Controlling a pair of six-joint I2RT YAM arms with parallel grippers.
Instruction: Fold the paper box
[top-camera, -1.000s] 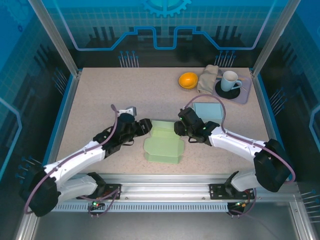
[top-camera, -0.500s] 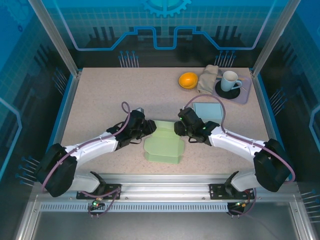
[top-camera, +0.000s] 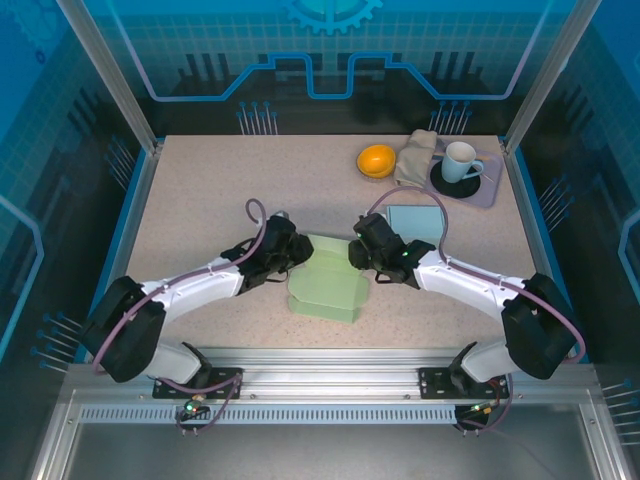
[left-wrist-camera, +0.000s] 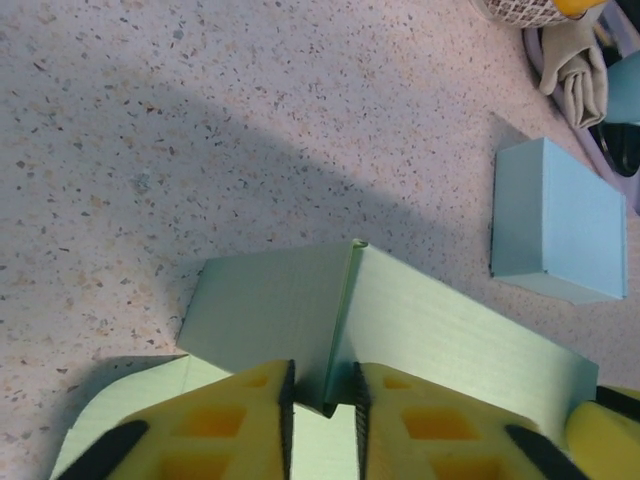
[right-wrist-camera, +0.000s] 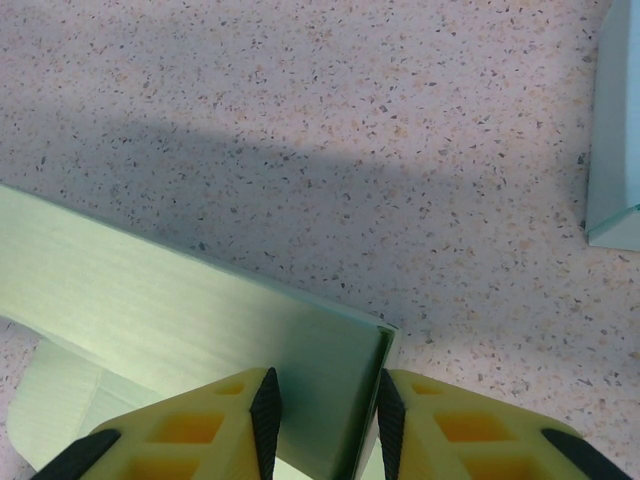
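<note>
The box (top-camera: 325, 285), pale green finely ribbed card, is lying half-folded at the near middle of the speckled, stone-like table (top-camera: 200, 190). The left gripper (left-wrist-camera: 320, 400) is pinching the raised wall's left corner, its yellow cut-out fingers nearly closed on the thin card. The right gripper (right-wrist-camera: 322, 410) is clamping that wall's right end. A flat blue box (top-camera: 415, 222) is sitting just behind. Far right, a cup (top-camera: 460, 160) is standing on a dark saucer (top-camera: 440, 182) on a lilac tray (top-camera: 490, 192), beside a folded cloth (top-camera: 415, 158) and an orange bowl (top-camera: 377, 160).

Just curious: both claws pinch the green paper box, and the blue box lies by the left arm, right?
No: left gripper and right gripper do pinch the green paper box, but the blue box lies by the right arm, per the top external view.
</note>
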